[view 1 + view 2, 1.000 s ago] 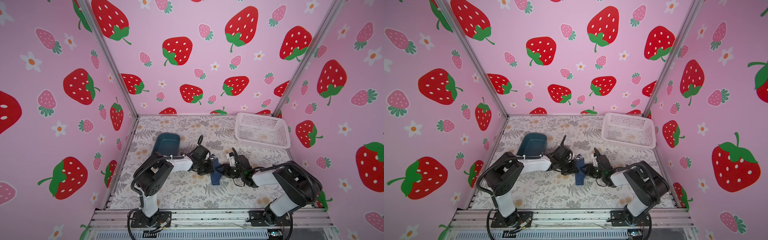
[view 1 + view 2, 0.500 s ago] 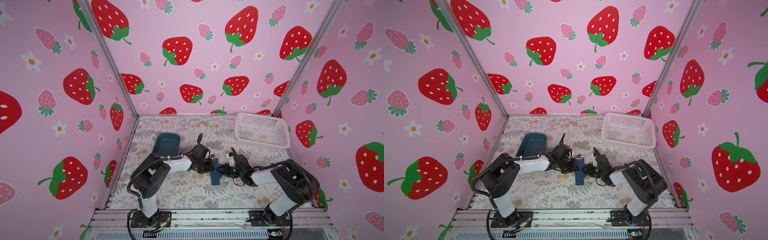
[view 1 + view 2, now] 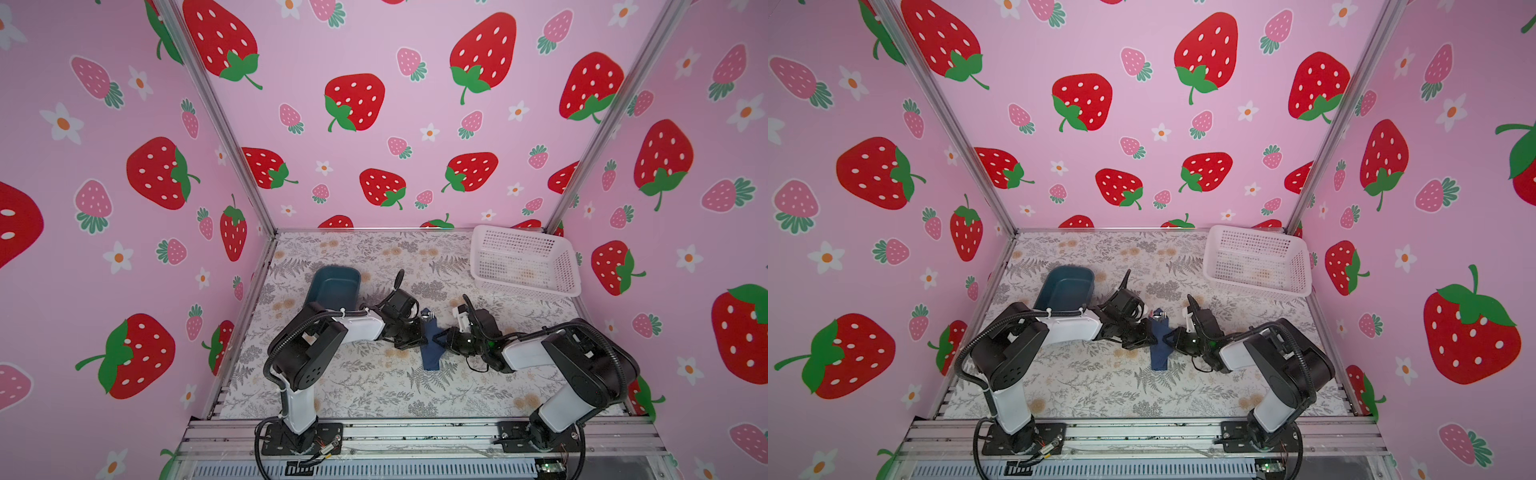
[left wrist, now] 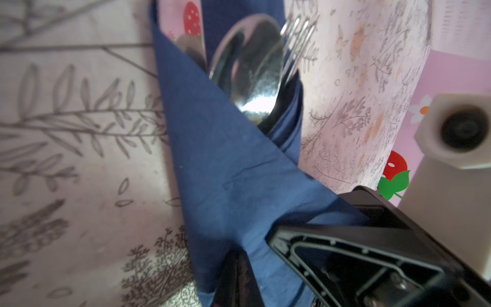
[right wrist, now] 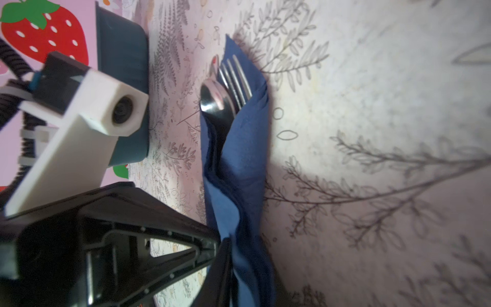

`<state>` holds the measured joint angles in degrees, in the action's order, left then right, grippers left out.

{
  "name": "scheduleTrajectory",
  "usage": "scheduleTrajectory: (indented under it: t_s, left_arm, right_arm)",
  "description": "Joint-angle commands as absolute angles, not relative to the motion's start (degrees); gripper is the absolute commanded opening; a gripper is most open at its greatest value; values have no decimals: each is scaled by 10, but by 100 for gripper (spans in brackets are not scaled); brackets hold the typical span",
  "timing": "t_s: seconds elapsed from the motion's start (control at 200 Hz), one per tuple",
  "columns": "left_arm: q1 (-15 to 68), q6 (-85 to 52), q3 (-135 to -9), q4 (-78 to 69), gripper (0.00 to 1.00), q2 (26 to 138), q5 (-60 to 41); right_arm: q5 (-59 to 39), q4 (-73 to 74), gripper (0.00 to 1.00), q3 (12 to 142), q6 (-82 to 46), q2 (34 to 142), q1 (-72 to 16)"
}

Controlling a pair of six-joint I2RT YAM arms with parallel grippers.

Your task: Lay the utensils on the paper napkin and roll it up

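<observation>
nearest the camera head, the aluminium rail carries both arm bases, and just beyond it a broad strip of the fern-printed cloth lies open from the left wall's foot to the right one. at the middle of the cloth the paper napkin lies as a narrow folded bundle, long axis running near to far, its blunt near end flat on the cloth. the left gripper comes in low from the left and meets the bundle's left edge about halfway along. its fingers are pressed together with the tip against the paper, though it cannot be told whether any paper is caught between them. the right gripper comes in from the right, just opposite, where a flap corner of the napkin reaches out to it. whether it pinches that flap or merely touches it cannot be told. only the bundle's width separates the two grippers. the utensils sit inside the fold, heads poking out of the far open end. the left wrist view shows the spoon bowl with the fork tines just beside it. farther back on the left, the dark teal tub sits apart from the bundle, its near edge hidden behind the left arm. farthest, the white basket stands in the back right corner, well apart from the napkin, with open cloth between.
</observation>
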<state>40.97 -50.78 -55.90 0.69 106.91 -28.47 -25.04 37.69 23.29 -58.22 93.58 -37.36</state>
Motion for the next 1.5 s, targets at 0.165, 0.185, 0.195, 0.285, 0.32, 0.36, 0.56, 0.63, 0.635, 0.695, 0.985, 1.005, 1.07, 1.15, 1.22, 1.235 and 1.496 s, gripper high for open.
scheduleTrajectory:
  t_s: [0.165, 0.185, 0.195, 0.285, 0.32, 0.36, 0.56, 0.63, 0.635, 0.695, 0.985, 1.005, 1.07, 1.15, 1.22, 1.235, 1.496]
  left_arm:
    - [410, -509, -560, -2, 7, 1085, -299]
    - [410, -508, -559, -2, 7, 1086, -299]
    - [410, -508, -559, -1, 7, 1085, -299]
    - [410, -509, -560, -2, 7, 1085, -298]
    - [410, -509, -561, -2, 7, 1085, -298]
    - [410, -509, -562, -2, 7, 1085, -298]
    - [410, -510, -566, -2, 7, 1087, -299]
    - [410, -510, -566, -2, 7, 1086, -298]
    - [410, -510, -567, -2, 7, 1085, -298]
    - [410, -510, -567, -1, 7, 1084, -296]
    - [410, -514, -559, -7, 7, 1065, -287]
    - [410, -515, -559, -6, 7, 1064, -287]
    - [410, -518, -557, -7, 7, 1058, -286]
    - [410, -524, -550, -14, 7, 1046, -283]
    - [409, -527, -547, -15, 7, 1037, -286]
    - [409, -527, -546, -13, 7, 1034, -286]
    - [400, -525, -510, 4, 10, 965, -255]
  right_arm:
    - [-240, 360, 42, 230, -582, 946, -377]
    - [-238, 360, 42, 231, -581, 948, -379]
    - [-237, 360, 42, 231, -581, 949, -379]
    - [-226, 357, 42, 235, -578, 958, -384]
    - [-222, 356, 42, 235, -577, 961, -386]
    - [-217, 352, 42, 238, -574, 963, -388]
    - [-200, 334, 38, 244, -559, 972, -395]
    - [-197, 333, 35, 244, -556, 973, -396]
    - [-197, 333, 35, 244, -556, 973, -396]
    - [-199, 332, 33, 245, -549, 974, -396]
    - [-203, 318, 24, 255, -512, 961, -396]
    - [-205, 319, 24, 256, -512, 961, -397]
    - [-210, 322, 21, 258, -510, 962, -396]
    - [-211, 324, 18, 260, -509, 960, -396]
    - [-214, 324, 15, 264, -505, 959, -396]
    - [-214, 324, 15, 265, -505, 958, -396]
    - [-194, 338, 10, 261, -506, 933, -396]
